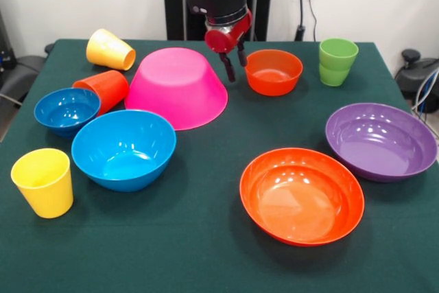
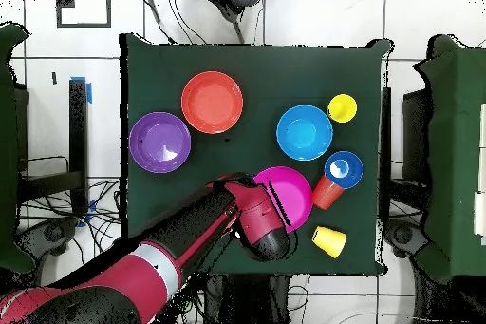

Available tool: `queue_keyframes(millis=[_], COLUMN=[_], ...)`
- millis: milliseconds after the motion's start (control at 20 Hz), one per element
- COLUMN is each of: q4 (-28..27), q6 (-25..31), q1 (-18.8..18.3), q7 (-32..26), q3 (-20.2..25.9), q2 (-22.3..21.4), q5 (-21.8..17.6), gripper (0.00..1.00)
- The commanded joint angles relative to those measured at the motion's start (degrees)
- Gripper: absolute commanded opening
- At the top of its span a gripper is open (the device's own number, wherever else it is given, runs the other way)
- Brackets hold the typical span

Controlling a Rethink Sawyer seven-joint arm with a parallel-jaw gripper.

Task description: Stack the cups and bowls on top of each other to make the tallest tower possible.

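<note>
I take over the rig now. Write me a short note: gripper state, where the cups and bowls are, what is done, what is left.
Gripper: open, empty, hanging between the pink bowl and the small orange bowl.
Pink bowl: upside down, nothing on it.
Upright and apart: medium blue bowl, small blue bowl, wide orange bowl, purple bowl.
Cups: green and one yellow upright; other yellow and orange-red on their sides.
Done: nothing stacked.
Left: the whole tower.

Open table between bowl clusters
</note>
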Motion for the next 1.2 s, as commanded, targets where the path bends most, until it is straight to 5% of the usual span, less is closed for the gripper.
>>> queue_keyframes(millis=[50, 1200], q4=[0.3, -0.8], q6=[-0.3, -2.3], q1=[0.9, 4.1], q7=[6.3, 11.3], q3=[10.0, 7.4], q2=[0.1, 0.1], q5=[0.7, -3.5], gripper=[1.0, 1.0])
